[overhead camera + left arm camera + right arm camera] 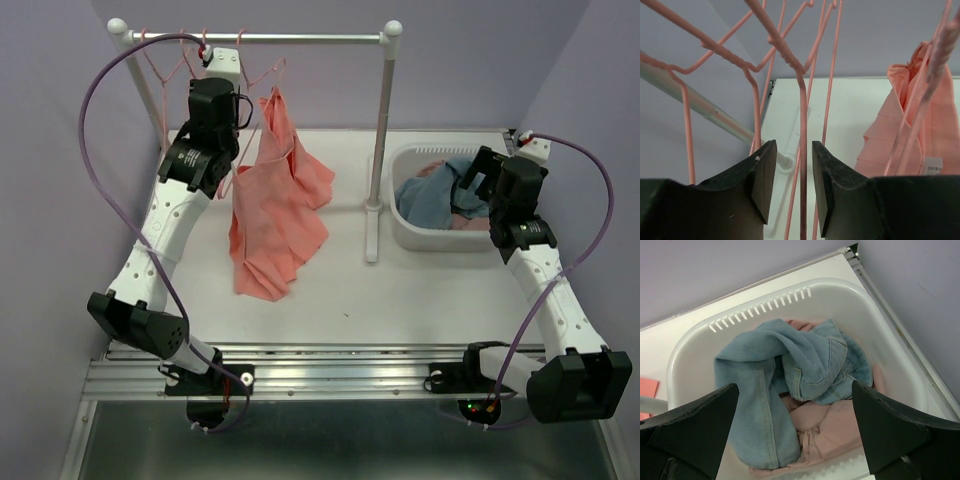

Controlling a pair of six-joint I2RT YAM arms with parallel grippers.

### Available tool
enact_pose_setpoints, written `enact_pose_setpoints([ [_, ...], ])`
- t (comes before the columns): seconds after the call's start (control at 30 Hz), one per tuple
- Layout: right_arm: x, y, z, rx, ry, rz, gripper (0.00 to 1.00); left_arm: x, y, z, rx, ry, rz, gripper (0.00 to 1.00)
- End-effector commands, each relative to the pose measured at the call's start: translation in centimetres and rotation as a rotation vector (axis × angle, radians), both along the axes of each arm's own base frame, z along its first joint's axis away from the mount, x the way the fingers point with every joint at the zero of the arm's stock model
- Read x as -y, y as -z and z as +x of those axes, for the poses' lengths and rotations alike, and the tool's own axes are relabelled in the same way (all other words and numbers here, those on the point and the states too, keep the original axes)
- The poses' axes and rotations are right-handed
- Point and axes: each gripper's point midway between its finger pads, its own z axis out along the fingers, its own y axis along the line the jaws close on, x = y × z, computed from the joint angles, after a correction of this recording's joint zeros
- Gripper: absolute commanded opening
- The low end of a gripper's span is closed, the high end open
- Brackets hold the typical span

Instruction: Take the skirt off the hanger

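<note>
The pink skirt (275, 200) hangs from a pink wire hanger (258, 78) on the rack's rail (300, 38), and its lower part lies crumpled on the table. My left gripper (218, 62) is raised to the rail, left of the skirt. In the left wrist view its jaws (794, 170) stand a little apart around a pink hanger wire (802, 125) without pinching it, and the skirt (935, 125) hangs to the right. My right gripper (470, 185) is wide open and empty above the basket (760, 307).
Several empty pink hangers (715, 47) crowd the rail's left end. The rack's right post (378, 150) stands between the skirt and the white basket (405, 225), which holds blue denim (790, 365) and a pink garment (840, 425). Purple walls close in on three sides.
</note>
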Motion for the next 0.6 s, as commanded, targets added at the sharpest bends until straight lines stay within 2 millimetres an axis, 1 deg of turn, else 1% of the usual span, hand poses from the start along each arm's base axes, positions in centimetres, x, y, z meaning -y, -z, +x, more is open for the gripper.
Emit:
enact_pose_setpoints([
  [0.0, -0.6, -1.9, -0.1, 0.071, -0.026, 0.012, 1.0, -0.1, -5.2, -2.8, 0.134, 0.055, -0.085, 0.49],
  [0.03, -0.7, -1.9, 0.0, 0.072, -0.029, 0.014, 1.0, 0.0, -5.5, -3.1, 0.143, 0.065, -0.096, 0.52],
  [0.07, -0.7, -2.0, -0.1, 0.072, -0.031, 0.014, 1.0, 0.0, -5.9, -3.4, 0.153, 0.074, -0.102, 0.61],
  [0.1, -0.7, -2.0, -0.1, 0.073, -0.031, 0.014, 1.0, 0.1, -6.7, -4.1, 0.175, 0.095, -0.116, 0.71],
  [0.13, -0.7, -2.1, -0.1, 0.076, -0.031, 0.014, 1.0, 0.1, -6.9, -4.5, 0.182, 0.106, -0.123, 0.82],
  [0.17, -0.7, -2.2, -0.2, 0.076, -0.031, 0.014, 1.0, 0.4, -7.9, -5.3, 0.21, 0.136, -0.142, 0.94],
  [0.2, -0.6, -2.3, -0.2, 0.079, -0.028, 0.014, 1.0, 0.4, -8.4, -5.8, 0.225, 0.148, -0.153, 0.98],
  [0.27, -0.7, -2.2, -0.2, 0.078, -0.03, 0.016, 1.0, 0.6, -9.5, -6.9, 0.258, 0.182, -0.177, 0.99],
  [0.3, -0.7, -2.3, -0.2, 0.08, -0.032, 0.016, 1.0, 0.8, -10.7, -8.1, 0.294, 0.218, -0.195, 0.99],
  [0.37, -0.7, -2.4, -0.2, 0.083, -0.032, 0.016, 1.0, 1.3, -12.0, -9.3, 0.329, 0.269, -0.218, 0.99],
  [0.4, -0.8, -2.4, -0.2, 0.083, -0.033, 0.018, 1.0, 1.9, -12.8, -10.4, 0.353, 0.331, -0.232, 0.99],
  [0.47, -0.8, -2.4, -0.2, 0.083, -0.036, 0.019, 1.0, 3.0, -13.4, -11.3, 0.374, 0.409, -0.238, 0.99],
  [0.5, -0.8, -2.4, -0.2, 0.085, -0.038, 0.019, 1.0, 4.1, -14.2, -12.3, 0.401, 0.492, -0.242, 0.99],
  [0.57, -0.8, -2.4, -0.2, 0.084, -0.037, 0.02, 1.0, 5.2, -14.1, -12.5, 0.399, 0.553, -0.249, 0.99],
])
